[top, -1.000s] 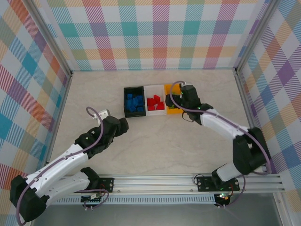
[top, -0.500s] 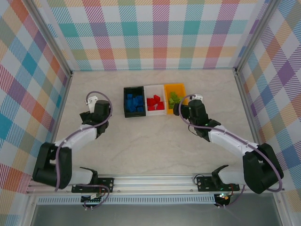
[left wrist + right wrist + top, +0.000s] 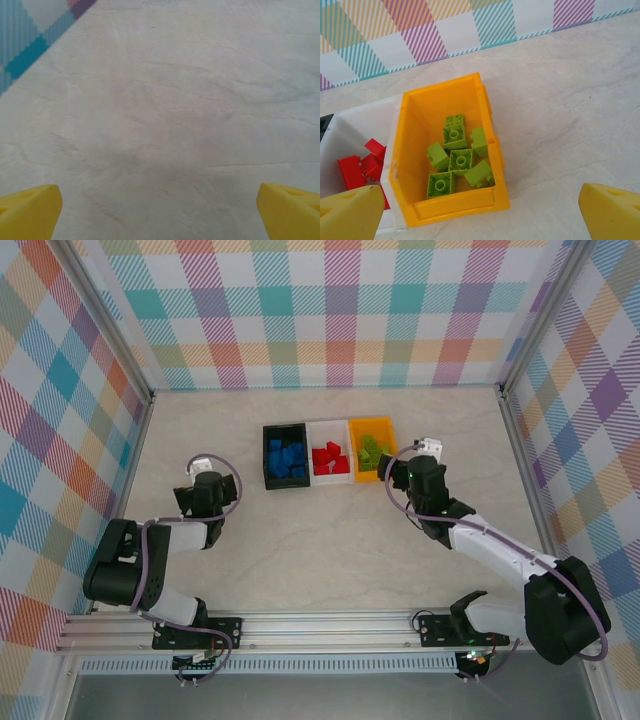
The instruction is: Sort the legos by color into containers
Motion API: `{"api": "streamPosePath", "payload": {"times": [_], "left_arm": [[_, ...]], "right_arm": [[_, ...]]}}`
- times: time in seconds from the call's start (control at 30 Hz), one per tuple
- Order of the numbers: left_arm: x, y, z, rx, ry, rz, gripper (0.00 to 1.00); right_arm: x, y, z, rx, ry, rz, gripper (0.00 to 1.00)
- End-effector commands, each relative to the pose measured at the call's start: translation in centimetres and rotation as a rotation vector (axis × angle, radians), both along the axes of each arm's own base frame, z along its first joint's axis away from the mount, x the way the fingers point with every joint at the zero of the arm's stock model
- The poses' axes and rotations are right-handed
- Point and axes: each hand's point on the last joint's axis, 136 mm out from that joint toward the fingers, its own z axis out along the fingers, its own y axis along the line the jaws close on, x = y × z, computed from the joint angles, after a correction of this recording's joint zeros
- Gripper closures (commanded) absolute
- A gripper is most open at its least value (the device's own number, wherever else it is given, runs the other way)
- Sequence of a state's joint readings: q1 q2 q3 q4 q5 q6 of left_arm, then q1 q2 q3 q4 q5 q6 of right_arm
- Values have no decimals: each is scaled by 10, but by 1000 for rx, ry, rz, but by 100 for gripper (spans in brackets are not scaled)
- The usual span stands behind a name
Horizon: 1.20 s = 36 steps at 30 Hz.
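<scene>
One bin [image 3: 266, 455] was black, one [image 3: 330, 480] white and one [image 3: 420, 107] orange. The bricks were blue [image 3: 286, 458], red [image 3: 329, 458] and lime green [image 3: 457, 160]. The table [image 3: 165, 100] was pale cream with faint grey lines. The walls [image 3: 320, 310] had stripy checks of pink, teal, orange, purple and white. The fingertips [image 3: 350, 212] were yellow.

The tabletop [image 3: 330, 540] is a pale, marble-like surface with faint grey veins. Three open bins stand directly on it in a tight row toward its far side. The black bin [image 3: 267, 455] is at the left, the white bin [image 3: 330, 481] in the middle and the orange bin [image 3: 372, 426] at the right, neighbouring walls touching.
</scene>
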<state>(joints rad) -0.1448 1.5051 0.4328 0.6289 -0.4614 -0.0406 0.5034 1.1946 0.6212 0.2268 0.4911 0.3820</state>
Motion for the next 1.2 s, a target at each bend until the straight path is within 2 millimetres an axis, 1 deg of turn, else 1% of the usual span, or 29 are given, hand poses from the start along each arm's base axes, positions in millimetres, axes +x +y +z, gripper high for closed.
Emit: {"api": "streamPosePath", "payload": {"times": [0.0,0.03,0.1,0.23,0.33,0.4,0.47,0.5,0.53,0.6,0.67,0.77,0.8,0.87,0.9,0.97,1.17], "left_arm": [[14,-19,6,-49,-98,-145,0],[16,-17,10,-46,-146,-138,0],[15,-12,7,-59,-103,-110,0],[16,-12,7,-60,-103,-110,0],[15,-12,8,-57,-110,-113,0],[15,-13,8,-59,-108,-112,0],[15,-13,7,-59,-107,-112,0],[15,-12,8,-57,-109,-112,0],[15,-12,8,-59,-108,-112,0],[15,-13,8,-59,-108,-112,0],[15,-13,8,-58,-109,-113,0],[15,-12,8,-58,-109,-111,0],[15,-12,8,-58,-109,-112,0],[15,-12,7,-58,-107,-113,0],[15,-12,8,-58,-109,-112,0],[15,-12,8,-59,-109,-112,0],[15,-12,7,-57,-107,-112,0]], "right_arm": [[1,-5,25,-60,-121,9,0],[0,-8,26,-75,-135,11,0],[-1,-14,28,-120,-150,26,0],[-2,-39,21,-259,-161,19,0],[-1,-55,4,-344,-192,16,0],[2,-72,-14,-371,-158,-20,0],[7,-91,-37,-387,-85,-57,0],[11,-95,-38,-365,-100,-58,0],[14,-97,-44,-336,-99,-48,0],[19,-99,-49,-282,-129,-24,0],[26,-103,-60,-255,-106,-14,0],[31,-103,-78,-214,-101,17,0],[34,-104,-79,-215,-119,11,0],[36,-105,-86,-200,-52,19,0],[39,-107,-85,-192,-63,14,0],[39,-114,-87,-159,-38,0,0],[38,-114,-87,-160,-39,-1,0]]}}
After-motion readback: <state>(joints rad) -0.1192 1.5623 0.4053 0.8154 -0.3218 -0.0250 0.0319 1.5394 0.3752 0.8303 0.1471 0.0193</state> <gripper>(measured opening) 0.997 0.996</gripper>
